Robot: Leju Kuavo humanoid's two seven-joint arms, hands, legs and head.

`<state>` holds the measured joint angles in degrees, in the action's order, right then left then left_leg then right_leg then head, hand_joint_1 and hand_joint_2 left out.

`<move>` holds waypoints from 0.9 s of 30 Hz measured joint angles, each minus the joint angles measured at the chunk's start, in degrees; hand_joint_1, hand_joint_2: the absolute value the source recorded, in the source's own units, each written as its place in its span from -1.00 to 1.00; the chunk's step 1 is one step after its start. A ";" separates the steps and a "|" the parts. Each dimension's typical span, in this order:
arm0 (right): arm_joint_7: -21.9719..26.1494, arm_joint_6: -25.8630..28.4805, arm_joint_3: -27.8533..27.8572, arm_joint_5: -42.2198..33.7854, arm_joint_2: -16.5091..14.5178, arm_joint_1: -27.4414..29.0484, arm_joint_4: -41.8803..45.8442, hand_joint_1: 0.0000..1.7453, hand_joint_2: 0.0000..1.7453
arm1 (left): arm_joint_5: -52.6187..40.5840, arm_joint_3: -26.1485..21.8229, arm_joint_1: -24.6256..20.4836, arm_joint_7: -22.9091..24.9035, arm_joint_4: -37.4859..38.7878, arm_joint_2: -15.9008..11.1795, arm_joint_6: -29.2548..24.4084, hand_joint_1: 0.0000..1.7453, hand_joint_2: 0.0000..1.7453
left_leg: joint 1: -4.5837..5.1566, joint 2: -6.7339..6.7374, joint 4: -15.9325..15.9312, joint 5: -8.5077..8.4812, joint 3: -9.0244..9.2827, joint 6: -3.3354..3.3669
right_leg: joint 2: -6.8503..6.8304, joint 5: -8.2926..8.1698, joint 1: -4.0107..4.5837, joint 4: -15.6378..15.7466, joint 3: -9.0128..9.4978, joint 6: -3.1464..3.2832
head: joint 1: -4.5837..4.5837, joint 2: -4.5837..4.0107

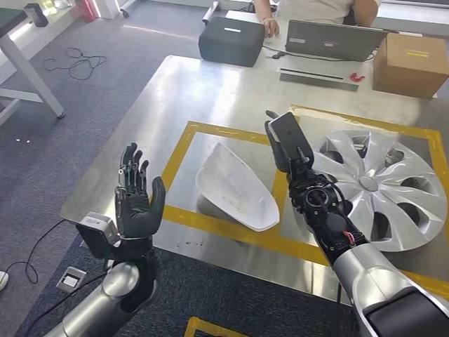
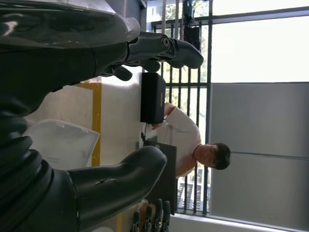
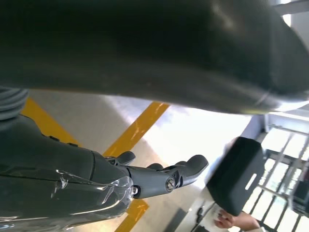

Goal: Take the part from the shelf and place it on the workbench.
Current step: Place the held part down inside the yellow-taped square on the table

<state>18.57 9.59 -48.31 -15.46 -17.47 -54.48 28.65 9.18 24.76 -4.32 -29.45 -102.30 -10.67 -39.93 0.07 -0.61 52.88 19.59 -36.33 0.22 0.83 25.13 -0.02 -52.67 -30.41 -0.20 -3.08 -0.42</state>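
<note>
I see the steel desk (image 1: 222, 91) with yellow tape. A white tapered plastic part (image 1: 236, 187) lies inside the taped frame, long axis diagonal, narrow tip toward my right arm. Left hand (image 1: 137, 200) and right hand (image 1: 285, 140): fingers released, holding nothing.

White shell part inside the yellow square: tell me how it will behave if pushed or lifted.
The white shell part looks like thin moulded plastic, so probably light and fairly stiff. It rests as a dome on the smooth metal workbench, so a push would likely slide it. Its glossy, tapering surface may slip in a robot hand.
</note>
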 joint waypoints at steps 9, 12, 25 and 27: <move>-4.45 8.08 6.28 4.75 19.28 29.37 44.50 -1.00 -1.00 | -4.01 0.00 3.50 -0.91 0.03 0.82 0.00 -1.00 -1.00 | 0.18 -0.30 0.03 1.43 1.98 0.30 | -0.20 1.12 0.03 0.64 1.97 -0.38 | 0.62 0.00; -4.91 7.74 7.03 5.71 22.66 33.38 55.51 -1.00 -1.00 | -5.09 0.00 3.45 -0.12 0.02 1.06 0.00 -1.00 -1.00 | 0.20 0.07 0.06 1.66 2.17 0.37 | 0.16 1.17 -0.02 0.66 2.06 -0.42 | 0.63 0.00; -3.94 7.52 8.18 2.78 28.78 40.74 74.60 -1.00 -1.00 | -6.73 0.00 3.96 1.38 -0.05 1.75 0.00 -1.00 -1.00 | 0.11 0.05 0.00 1.79 2.20 0.30 | 0.06 1.41 -0.03 0.67 2.12 -0.35 | 0.63 0.00; -3.57 7.43 8.16 2.45 28.79 41.32 75.42 -1.00 -1.00 | -6.78 0.00 3.93 1.51 -0.05 1.94 0.00 -1.00 -1.00 | 0.11 0.05 0.00 1.80 2.20 0.29 | 0.07 1.41 -0.03 0.67 2.12 -0.35 | 0.63 0.00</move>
<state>15.00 17.02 -40.15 -13.02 11.32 -13.16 104.07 2.40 24.76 -0.39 -27.93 -102.36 -8.73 -39.93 0.18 -0.56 52.88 21.39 -34.13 0.51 0.90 26.55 -0.05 -52.00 -28.30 -0.55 -2.45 -0.42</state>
